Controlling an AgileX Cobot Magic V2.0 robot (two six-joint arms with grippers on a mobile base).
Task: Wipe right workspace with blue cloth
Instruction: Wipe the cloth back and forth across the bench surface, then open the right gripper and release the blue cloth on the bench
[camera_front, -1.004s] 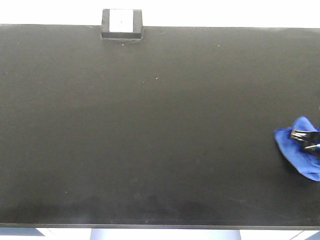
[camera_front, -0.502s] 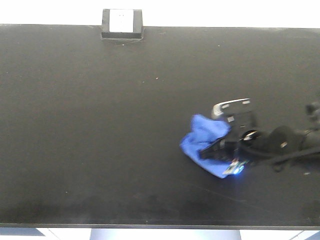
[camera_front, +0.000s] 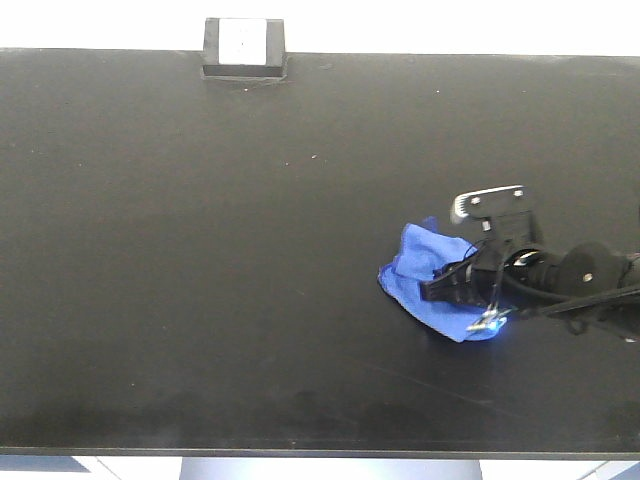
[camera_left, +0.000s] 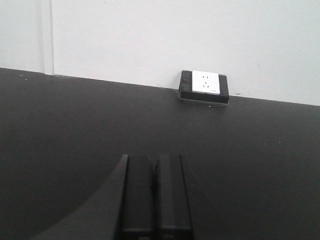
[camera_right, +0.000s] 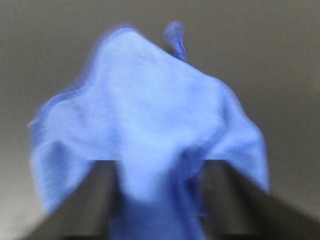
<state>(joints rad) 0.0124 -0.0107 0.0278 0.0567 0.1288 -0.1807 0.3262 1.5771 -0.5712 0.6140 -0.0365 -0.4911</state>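
The blue cloth (camera_front: 425, 270) lies bunched on the black benchtop of the right workspace (camera_front: 200, 250), right of centre. My right gripper (camera_front: 452, 287) comes in from the right edge, low over the surface, shut on the cloth's right side. In the right wrist view the blurred cloth (camera_right: 150, 110) fills the frame, a fold pinched between the two dark fingers of the gripper (camera_right: 159, 170). In its own wrist view my left gripper (camera_left: 155, 162) hovers over bare benchtop with its fingers pressed together and nothing held. It does not show in the front view.
A small black box with a white socket faceplate (camera_front: 244, 47) stands at the bench's back edge, left of centre, against a white wall; it also shows in the left wrist view (camera_left: 205, 86). The bench's front edge runs along the bottom of the front view.
My right gripper dragged the cloth from the far right edge leftward across the benchtop, then came back slightly to the right. The left gripper's earlier state is not shown.
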